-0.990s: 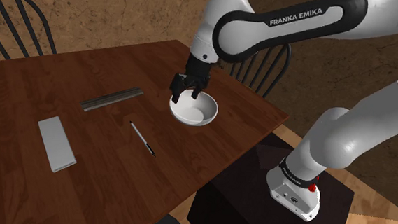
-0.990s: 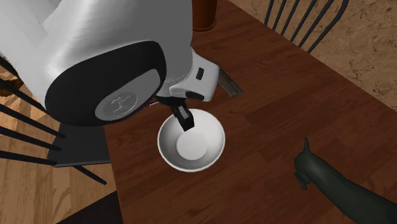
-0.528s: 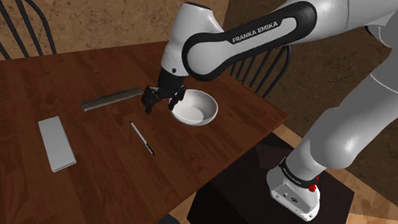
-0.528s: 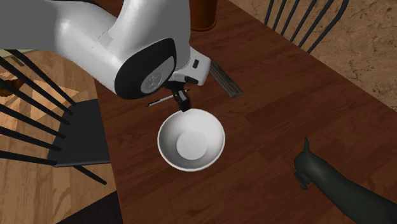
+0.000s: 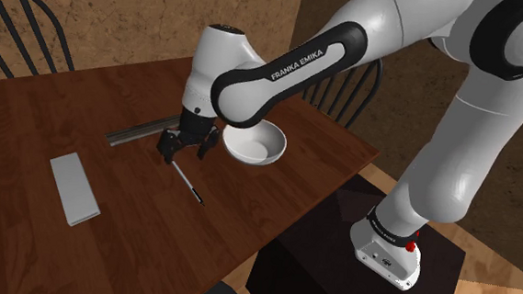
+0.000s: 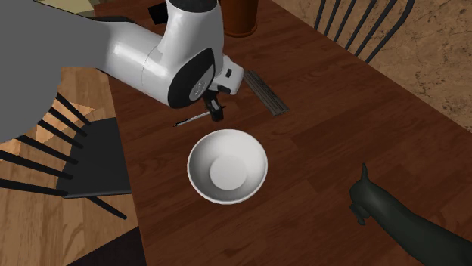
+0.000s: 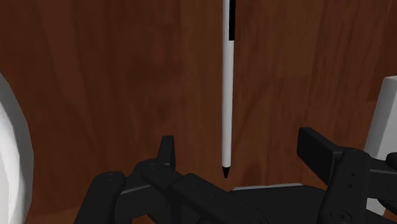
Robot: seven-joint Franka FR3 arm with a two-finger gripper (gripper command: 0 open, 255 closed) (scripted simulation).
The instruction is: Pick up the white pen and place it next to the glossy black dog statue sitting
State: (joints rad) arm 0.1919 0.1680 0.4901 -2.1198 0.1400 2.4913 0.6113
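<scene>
The white pen (image 5: 187, 182) with a black end lies flat on the brown wooden table (image 5: 107, 244), near the middle in the shoulder view. My gripper (image 5: 186, 149) hovers open just above the pen's far tip, beside the white bowl (image 5: 255, 143). In the wrist view the pen (image 7: 227, 89) runs straight away from the gripper (image 7: 242, 156), its tip between the spread fingers (image 7: 167, 153), untouched. The second exterior view shows the pen (image 6: 190, 119) beside the gripper (image 6: 215, 112), and the black dog statue (image 6: 393, 219) at the lower right, to the right of the bowl (image 6: 227, 166).
A grey flat bar (image 5: 145, 129) lies just behind the gripper. A white block (image 5: 73, 188) rests left of the pen. Dark spindle chairs (image 5: 22, 28) stand at the table's far corners. A brown object (image 6: 240, 15) stands at the second exterior view's top.
The arm has swung from over the bowl to the shoulder view's left and lowered, bringing the open gripper above the pen's tip. The pen, bowl and statue have not moved.
</scene>
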